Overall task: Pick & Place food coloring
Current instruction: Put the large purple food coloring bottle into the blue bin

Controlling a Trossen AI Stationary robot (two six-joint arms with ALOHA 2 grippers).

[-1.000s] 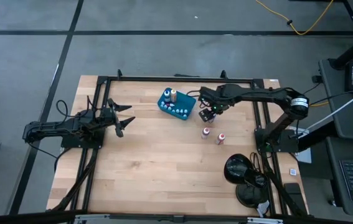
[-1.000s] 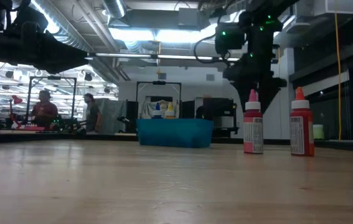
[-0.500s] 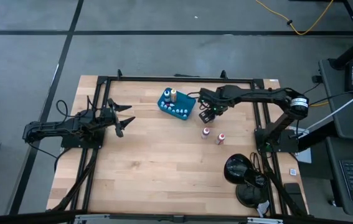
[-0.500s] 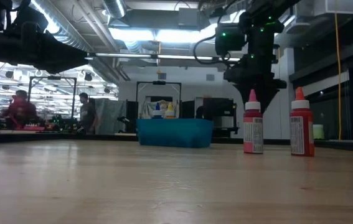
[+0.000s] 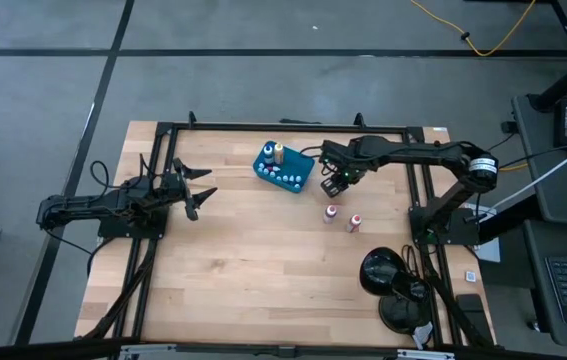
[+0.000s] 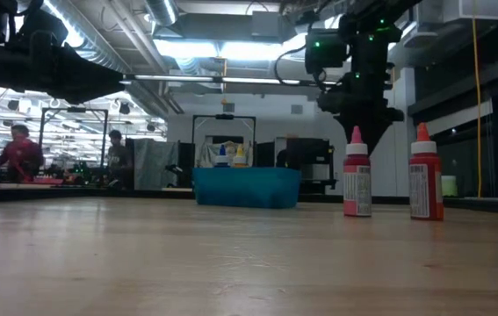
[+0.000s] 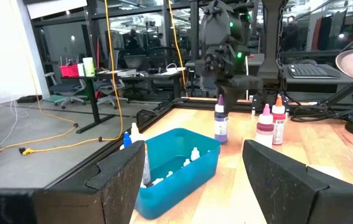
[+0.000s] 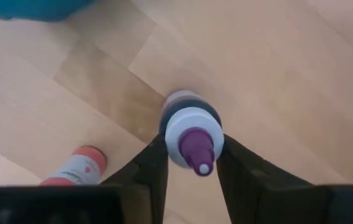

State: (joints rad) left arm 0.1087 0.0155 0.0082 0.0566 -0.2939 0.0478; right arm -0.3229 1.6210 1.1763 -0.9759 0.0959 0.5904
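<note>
While my left gripper [image 5: 201, 187] waits spread apart, I see my right gripper [image 8: 192, 163] pinching the purple-capped bottle [image 8: 190, 129] beside the blue tray [image 5: 284, 168].

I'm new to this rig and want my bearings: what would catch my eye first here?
The right gripper stands beside the teal tray, its fingers against the sides of a purple-capped bottle upright on the wood. Two red bottles stand nearer the table's middle. The left gripper waits open at the left side.
</note>
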